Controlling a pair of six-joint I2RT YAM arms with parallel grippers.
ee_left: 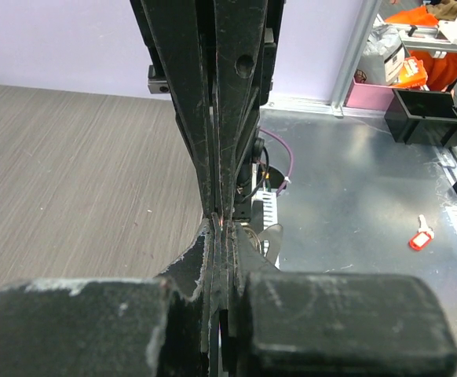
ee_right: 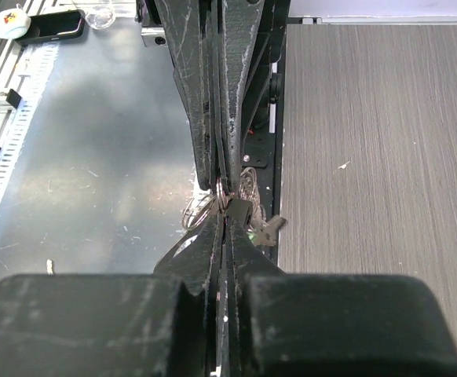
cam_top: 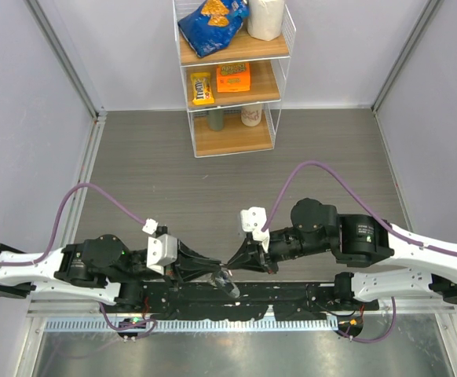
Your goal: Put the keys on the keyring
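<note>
Top external view: a wire shelf rack (cam_top: 232,78) of snacks stands at the far end of the grey wood-grain table (cam_top: 173,173), well apart from both arms, which meet tip to tip above the near edge. A red tag (ee_left: 422,238) lies on the metal sheet (ee_left: 354,196). The right gripper (ee_right: 227,224) is clenched on a thin wire loop of the keyring, beside the black head of one key (ee_right: 236,212). The left gripper (ee_left: 219,228) is pressed closed against it; I cannot tell what it pinches. Thin wire loops of the keyring (ee_right: 203,212) and a second key (ee_right: 266,230) hang just beside the tips.
</note>
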